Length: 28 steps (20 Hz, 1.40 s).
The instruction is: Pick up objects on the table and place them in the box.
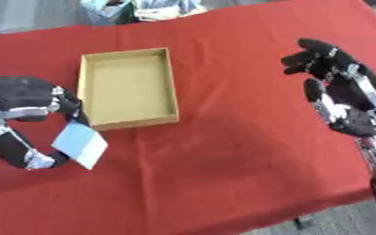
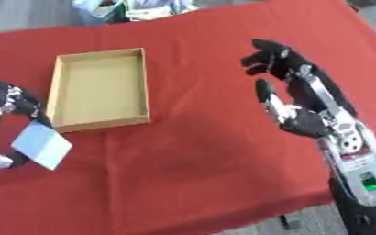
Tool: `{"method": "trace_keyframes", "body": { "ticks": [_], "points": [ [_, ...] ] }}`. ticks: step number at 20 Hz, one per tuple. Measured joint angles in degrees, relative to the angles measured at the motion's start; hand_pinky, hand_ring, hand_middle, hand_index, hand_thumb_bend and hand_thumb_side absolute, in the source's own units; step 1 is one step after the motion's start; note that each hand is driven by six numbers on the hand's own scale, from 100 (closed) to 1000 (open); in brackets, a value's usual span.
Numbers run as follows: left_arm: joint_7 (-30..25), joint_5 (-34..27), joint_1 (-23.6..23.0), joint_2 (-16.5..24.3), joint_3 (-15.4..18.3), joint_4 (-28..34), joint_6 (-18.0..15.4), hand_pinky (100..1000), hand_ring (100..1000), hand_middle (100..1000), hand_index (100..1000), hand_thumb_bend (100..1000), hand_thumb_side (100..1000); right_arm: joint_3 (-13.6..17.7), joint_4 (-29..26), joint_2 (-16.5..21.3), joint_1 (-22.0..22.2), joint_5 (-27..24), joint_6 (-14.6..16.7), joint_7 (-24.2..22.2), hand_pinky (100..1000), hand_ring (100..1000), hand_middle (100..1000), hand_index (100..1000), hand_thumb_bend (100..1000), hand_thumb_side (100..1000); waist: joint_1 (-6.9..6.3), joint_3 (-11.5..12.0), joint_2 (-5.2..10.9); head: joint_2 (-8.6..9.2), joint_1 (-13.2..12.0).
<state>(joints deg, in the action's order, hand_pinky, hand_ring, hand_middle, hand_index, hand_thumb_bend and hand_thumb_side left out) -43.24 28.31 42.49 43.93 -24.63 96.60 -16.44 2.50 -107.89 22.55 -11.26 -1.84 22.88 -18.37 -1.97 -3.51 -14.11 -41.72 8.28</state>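
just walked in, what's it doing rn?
The left hand holds a pale blue block pinched between thumb and fingers, just off the near-left corner of the open cardboard box. The box looks empty. The right hand hovers open over the red tablecloth, holding nothing.

left hand (image 1: 23,114) pinches pale blue block (image 1: 80,144) | box (image 1: 127,120) beside
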Motion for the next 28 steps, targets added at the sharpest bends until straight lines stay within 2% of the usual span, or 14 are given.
{"method": "trace_keyframes", "body": {
  "ticks": [4, 12, 18, 19, 21, 24, 28],
  "points": [
    [1.38, 1.87, 4.28, -2.73, 0.52, -7.12, -0.86, 725, 665, 617, 727, 273, 159, -0.02, 0.12, 0.0, 0.01, -0.03, 0.0, -0.06, 738, 813, 699, 935, 100, 506, 0.01, -0.35, 0.0, 0.0, 0.0],
    [5.2, 9.34, 11.12, -12.07, 3.05, -24.85, -4.04, 724, 666, 618, 733, 275, 158, -0.19, 0.15, -0.01, -0.2, -0.32, -0.01, -0.57, 738, 813, 699, 935, 100, 506, 0.07, -1.77, -0.05, 0.0, -0.31],
    [11.03, 16.51, 14.15, -17.21, 5.66, -33.7, -5.33, 724, 669, 632, 811, 335, 184, -0.68, 0.16, -0.04, -0.42, -0.58, -0.03, -1.04, 738, 813, 699, 935, 100, 508, 0.01, -2.89, -0.37, 0.01, -1.07],
    [12.13, 17.59, 14.42, -17.78, 6.0, -34.65, -5.37, 725, 670, 642, 847, 424, 272, -0.75, 0.16, -0.04, -0.53, -0.63, -0.06, -1.11, 738, 813, 699, 935, 100, 507, 0.0, -2.93, -0.37, 0.01, -1.11],
    [14.25, 19.61, 14.61, -18.63, 6.55, -36.09, -5.47, 725, 670, 648, 872, 520, 389, -0.76, 0.16, -0.04, -0.71, -0.76, -0.08, -1.17, 738, 813, 699, 935, 100, 507, 0.03, -3.0, -0.37, 0.02, -1.24],
    [16.65, 21.53, 14.63, -19.18, 6.85, -37.03, -5.7, 728, 672, 655, 886, 610, 484, -0.76, 0.16, -0.04, -0.8, -0.78, -0.09, -1.17, 738, 813, 699, 935, 100, 507, 0.13, -2.93, -0.37, 0.02, -1.37],
    [18.57, 22.26, 14.41, -19.11, 6.86, -36.1, -5.63, 725, 665, 652, 886, 575, 454, -0.75, 0.16, -0.04, -0.79, -0.78, -0.09, -1.17, 738, 813, 699, 935, 100, 507, 0.17, -2.3, -0.37, 0.02, -1.33]
  ]
}}
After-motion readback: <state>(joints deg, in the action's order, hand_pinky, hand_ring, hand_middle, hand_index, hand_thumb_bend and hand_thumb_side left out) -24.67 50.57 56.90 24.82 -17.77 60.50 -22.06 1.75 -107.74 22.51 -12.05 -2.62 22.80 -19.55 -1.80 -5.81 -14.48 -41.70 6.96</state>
